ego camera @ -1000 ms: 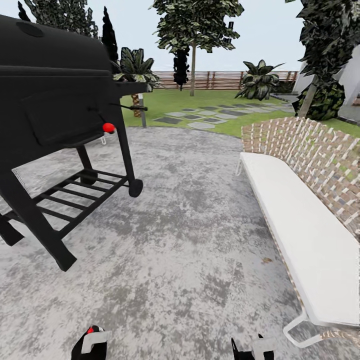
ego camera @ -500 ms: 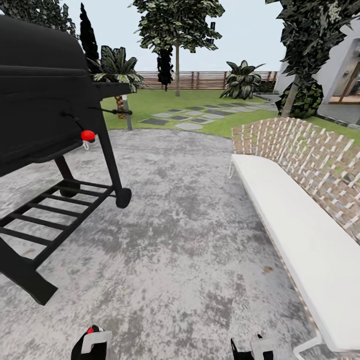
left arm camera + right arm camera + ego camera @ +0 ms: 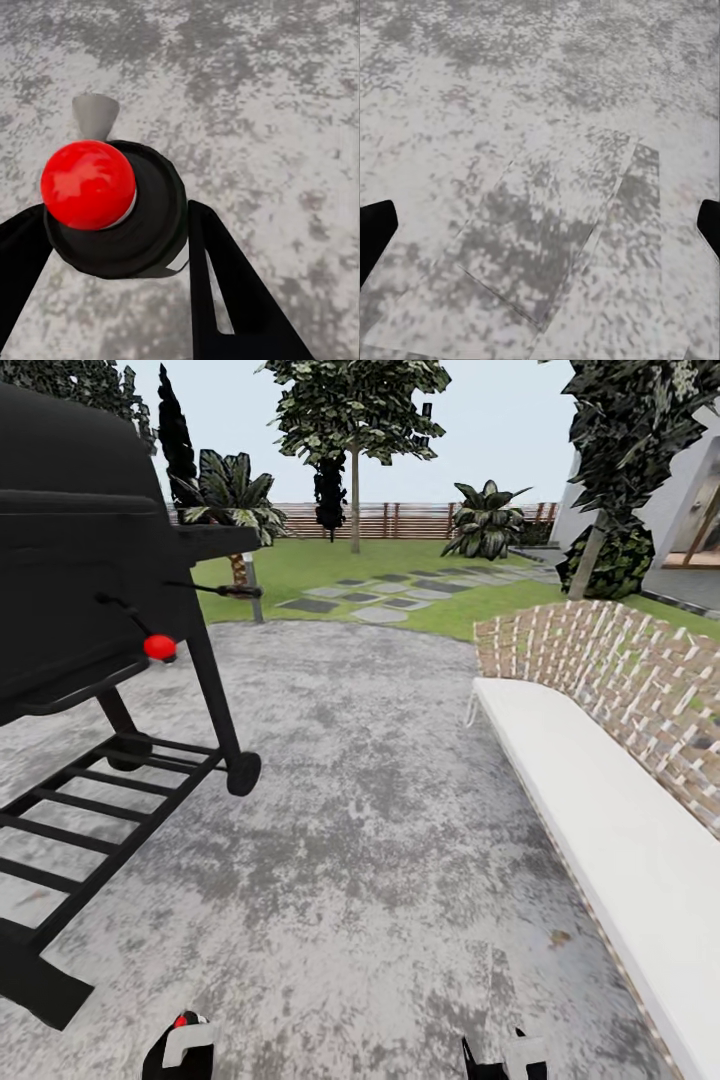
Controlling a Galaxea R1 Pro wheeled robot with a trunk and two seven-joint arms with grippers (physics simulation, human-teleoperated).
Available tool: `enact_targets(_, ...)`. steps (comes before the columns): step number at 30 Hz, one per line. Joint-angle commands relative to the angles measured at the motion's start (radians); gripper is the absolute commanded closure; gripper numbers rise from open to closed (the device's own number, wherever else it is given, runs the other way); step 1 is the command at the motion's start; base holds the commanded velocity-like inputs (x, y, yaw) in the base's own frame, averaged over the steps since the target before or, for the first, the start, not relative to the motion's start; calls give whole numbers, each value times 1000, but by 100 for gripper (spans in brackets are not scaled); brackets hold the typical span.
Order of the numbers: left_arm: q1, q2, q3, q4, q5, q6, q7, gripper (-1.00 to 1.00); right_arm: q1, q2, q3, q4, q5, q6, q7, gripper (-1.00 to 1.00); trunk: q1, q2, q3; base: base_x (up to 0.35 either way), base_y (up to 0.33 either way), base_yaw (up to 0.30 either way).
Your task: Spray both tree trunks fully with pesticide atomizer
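Note:
The pesticide atomizer, a black body with a red ball top and a grey nozzle, sits between the two black fingers of my left gripper, which is shut on it. In the head view that gripper hangs low at the bottom edge, over grey paving. My right gripper is open, fingers wide apart above bare paving, and shows in the head view too. Far ahead on the garden lawn stands a tree with a straight pale trunk. Another tree's trunk rises at the right.
A large black grill on wheels stands close on the left. A bench with a white cushion and woven back runs along the right. Ahead are stepping stones, a grey bollard, a palm and the slat fence.
The whole view has shifted: the camera moved forward and turned, so the grill and bench are nearer and more to the sides. Both grippers keep their places in the picture.

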Motion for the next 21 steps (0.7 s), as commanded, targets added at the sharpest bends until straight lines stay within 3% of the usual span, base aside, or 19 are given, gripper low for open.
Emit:
enact_targets(1,0,0,0,0,0,0,0,100,0,0,0,0,0,0,0,-100,0,0,0,338,1,0)
enact_targets(8,0,0,-1,0,0,-1,-1,100,0,0,-1,-1,-1,0,-2,-100,0,0,0,338,0,-12)
enact_targets(21,0,0,-1,0,0,-1,0,100,0,0,-2,-1,-2,0,-2,-100,0,0,4,338,0,-191)
